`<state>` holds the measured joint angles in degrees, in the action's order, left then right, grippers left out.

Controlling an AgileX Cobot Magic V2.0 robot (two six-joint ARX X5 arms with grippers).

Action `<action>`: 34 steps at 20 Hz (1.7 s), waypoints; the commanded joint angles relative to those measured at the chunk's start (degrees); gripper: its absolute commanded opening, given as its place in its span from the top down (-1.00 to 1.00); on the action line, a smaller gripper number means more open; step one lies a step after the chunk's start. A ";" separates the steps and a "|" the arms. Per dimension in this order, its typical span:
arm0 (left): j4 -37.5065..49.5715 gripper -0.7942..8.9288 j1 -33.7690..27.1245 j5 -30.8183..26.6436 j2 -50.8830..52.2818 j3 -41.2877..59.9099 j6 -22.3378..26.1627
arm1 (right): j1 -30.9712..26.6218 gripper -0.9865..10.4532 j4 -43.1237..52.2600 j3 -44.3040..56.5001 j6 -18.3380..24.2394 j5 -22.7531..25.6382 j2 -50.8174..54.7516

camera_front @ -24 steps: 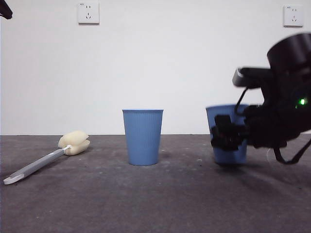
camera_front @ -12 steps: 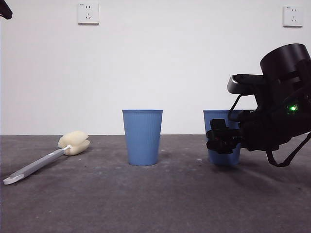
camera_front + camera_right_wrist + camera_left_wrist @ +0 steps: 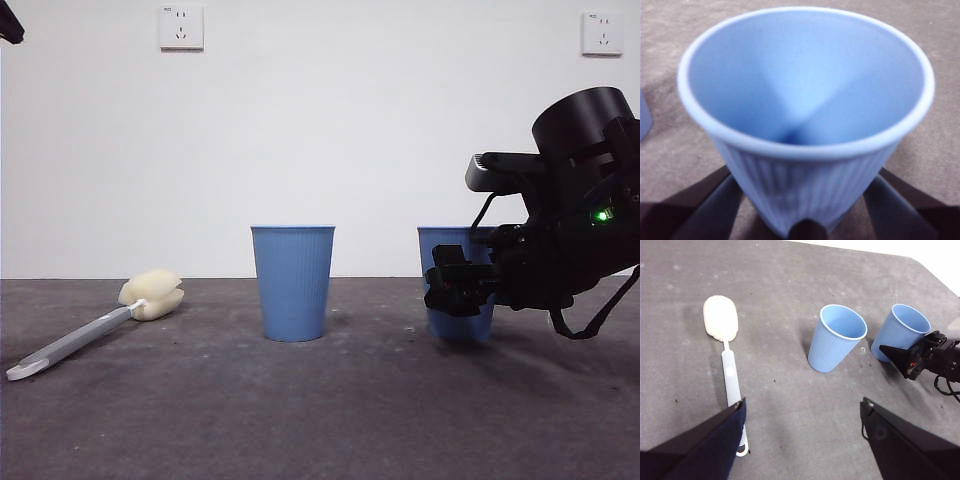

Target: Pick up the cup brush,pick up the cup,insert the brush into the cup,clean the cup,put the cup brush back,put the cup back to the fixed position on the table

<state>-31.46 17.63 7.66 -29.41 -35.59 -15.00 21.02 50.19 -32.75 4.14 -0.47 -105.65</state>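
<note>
The cup brush [image 3: 80, 338] lies flat on the table [image 3: 320, 420] at the left, its sponge head pointing away; it also shows in the left wrist view [image 3: 730, 370]. One blue cup [image 3: 293, 282] stands upright in the middle, free. My right gripper [image 3: 455, 285] comes in from the right and is shut on the second blue cup [image 3: 440, 240], one jaw on each side low on its wall [image 3: 805, 90]. That cup stands on the table. My left gripper [image 3: 802, 410] is open and empty, high above the table, a black tip [image 3: 10, 22] at the top left corner.
A white wall with two sockets [image 3: 181, 27] [image 3: 603, 32] runs behind the table. The two cups [image 3: 836, 337] [image 3: 902, 327] stand about a cup's width apart. The table's far right corner is cut off at an angle.
The right gripper has lowered the tilted, lifted cup onto the table and shifted it slightly left; it now stands upright. Brush, middle cup and left arm have not moved.
</note>
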 commanded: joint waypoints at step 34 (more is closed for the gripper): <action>-4.11 0.85 -0.17 20.06 -1.14 0.46 1.55 | 2.32 0.85 -102.22 -11.13 -8.04 -26.36 73.29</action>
<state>-35.77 17.63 27.07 -30.63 -35.59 -13.96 23.24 -51.79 -43.64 -5.15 -26.83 -32.23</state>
